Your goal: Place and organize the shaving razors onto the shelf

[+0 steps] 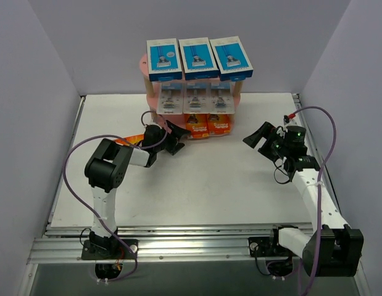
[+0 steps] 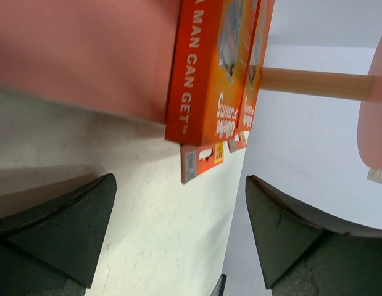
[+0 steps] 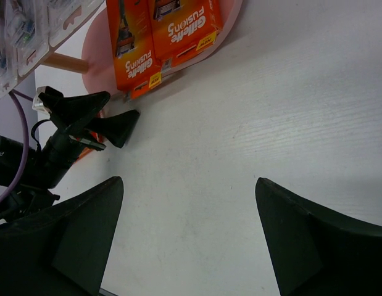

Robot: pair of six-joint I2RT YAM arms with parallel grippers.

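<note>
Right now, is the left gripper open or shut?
Open. The left gripper has its jaws wide apart with nothing between them; the orange pack stands beyond it, ungripped.

In the top view, centre left, we see only a sliver of an orange card point(image 1: 134, 139); the left arm point(image 1: 110, 166) hides the rest. In the left wrist view an orange pack point(image 2: 203, 68) runs off the top edge.
</note>
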